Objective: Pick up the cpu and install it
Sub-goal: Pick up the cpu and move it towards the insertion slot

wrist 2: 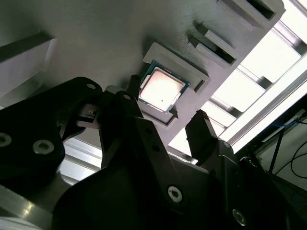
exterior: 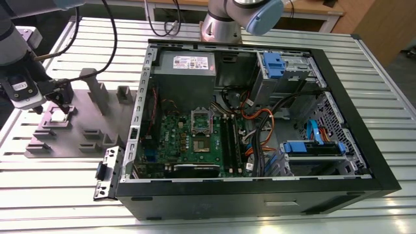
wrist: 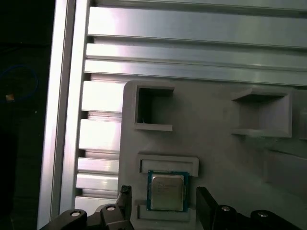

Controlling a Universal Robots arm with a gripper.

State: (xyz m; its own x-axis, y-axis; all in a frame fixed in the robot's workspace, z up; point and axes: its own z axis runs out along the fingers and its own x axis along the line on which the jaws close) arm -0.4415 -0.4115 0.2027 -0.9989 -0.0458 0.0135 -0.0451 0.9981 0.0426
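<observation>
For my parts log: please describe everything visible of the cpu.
The cpu is a small flat square with a dull silver metal top and a greenish rim. It lies flat, top up, in a shallow recess of the grey holder plate. The open gripper straddles it, one finger each side, seemingly not touching.

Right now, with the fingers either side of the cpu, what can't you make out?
- Exterior view: the cpu is tiny and crowded by the gripper, so its seating in the grey holder is unreadable.
- Second wrist view: glare washes out the cpu's top; no orientation mark is legible.
- Exterior view: the socket frame on the motherboard is open, but the socket's pins are too small to make out.
</observation>
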